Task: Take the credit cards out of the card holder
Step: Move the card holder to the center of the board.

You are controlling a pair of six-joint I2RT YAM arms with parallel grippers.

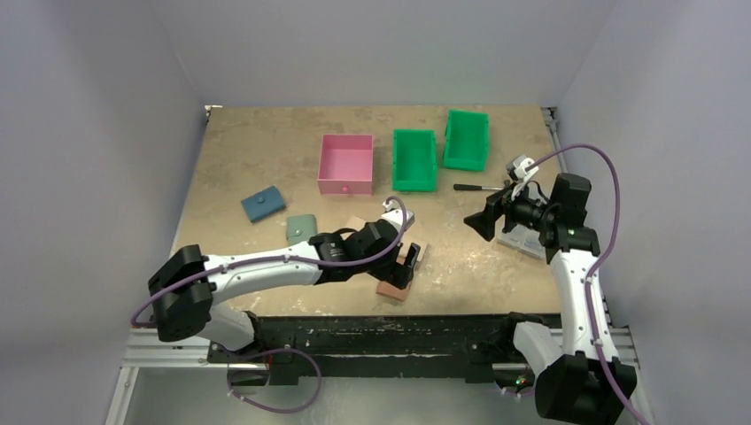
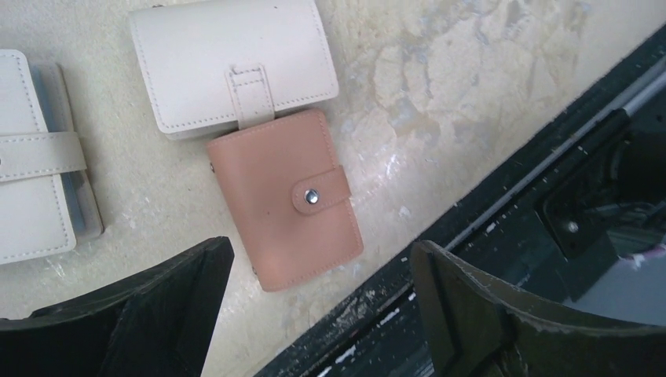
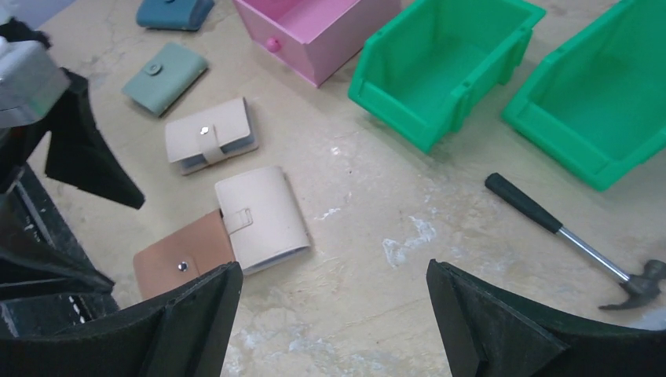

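Observation:
The card holder (image 2: 287, 196) is a reddish-brown wallet lying flat and snapped closed near the table's front edge; it also shows in the top view (image 1: 392, 289) and the right wrist view (image 3: 179, 260). The credit cards are hidden. My left gripper (image 2: 322, 314) is open and empty, hovering above the holder's far end, with both fingers (image 2: 157, 314) over the table. My right gripper (image 3: 334, 322) is open and empty, raised over the right side of the table (image 1: 483, 222), well away from the holder.
Two beige snap wallets (image 2: 232, 59) (image 2: 35, 157) lie against and beside the holder. A sage green wallet (image 1: 301, 227) and a blue one (image 1: 263, 204) lie to the left. A pink box (image 1: 345, 164), two green bins (image 1: 414, 159) (image 1: 466, 140) and a hammer (image 3: 565, 232) stand behind.

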